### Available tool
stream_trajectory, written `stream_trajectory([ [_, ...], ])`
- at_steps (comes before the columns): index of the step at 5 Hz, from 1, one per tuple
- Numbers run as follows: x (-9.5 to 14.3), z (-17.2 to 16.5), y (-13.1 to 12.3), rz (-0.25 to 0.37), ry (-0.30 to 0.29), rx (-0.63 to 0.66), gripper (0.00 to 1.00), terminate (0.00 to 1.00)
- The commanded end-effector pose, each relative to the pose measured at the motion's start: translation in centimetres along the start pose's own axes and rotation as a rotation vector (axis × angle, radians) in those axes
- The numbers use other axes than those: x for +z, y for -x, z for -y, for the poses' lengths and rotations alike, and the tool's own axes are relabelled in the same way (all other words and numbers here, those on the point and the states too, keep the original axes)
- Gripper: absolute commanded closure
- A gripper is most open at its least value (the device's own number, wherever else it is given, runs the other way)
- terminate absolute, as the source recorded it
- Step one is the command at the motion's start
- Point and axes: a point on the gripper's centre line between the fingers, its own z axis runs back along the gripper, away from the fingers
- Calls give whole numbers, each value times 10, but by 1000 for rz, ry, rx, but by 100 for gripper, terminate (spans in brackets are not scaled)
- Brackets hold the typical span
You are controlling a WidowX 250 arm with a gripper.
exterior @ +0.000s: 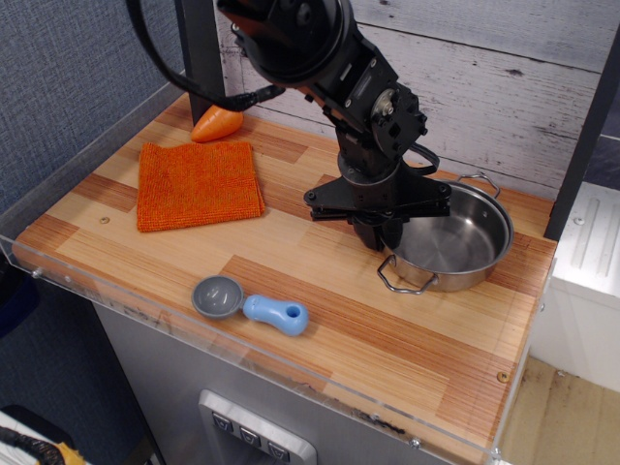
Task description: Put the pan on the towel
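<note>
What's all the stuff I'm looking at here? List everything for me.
pan: one, shiny steel, right side of the table, two wire loop handles
towel: one, bright orange, flat at the left
carrot-like object: one, smooth orange, back left, behind the towel
scoop: one, grey bowl with blue handle, near the front edge
table: one, striped wood, clear guard along the front
robot arm: one, black, reaching down from the back
claw: one, black, at the pan's left rim, apparently clamped on it

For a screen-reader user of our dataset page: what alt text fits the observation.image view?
A black robot hand grips the left rim of a shiny steel pan on a wooden table. An orange towel lies apart on the left, a carrot-like toy behind it, a blue-handled scoop near the front.
</note>
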Motion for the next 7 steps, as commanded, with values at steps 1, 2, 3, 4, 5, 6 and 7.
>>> stream_trajectory([
  [1,45,-3,-19,91,81,-1,100,0],
  [2,69,-17,-29,132,110,34,100,0],
  [3,87,-40,-34,159,119,79,100,0],
  [4,94,-65,-39,170,106,122,100,0],
  [5,100,-88,-49,195,77,167,100,0],
  [6,98,-109,-57,208,43,224,100,0],
  [7,92,-129,-66,211,0,287,100,0],
])
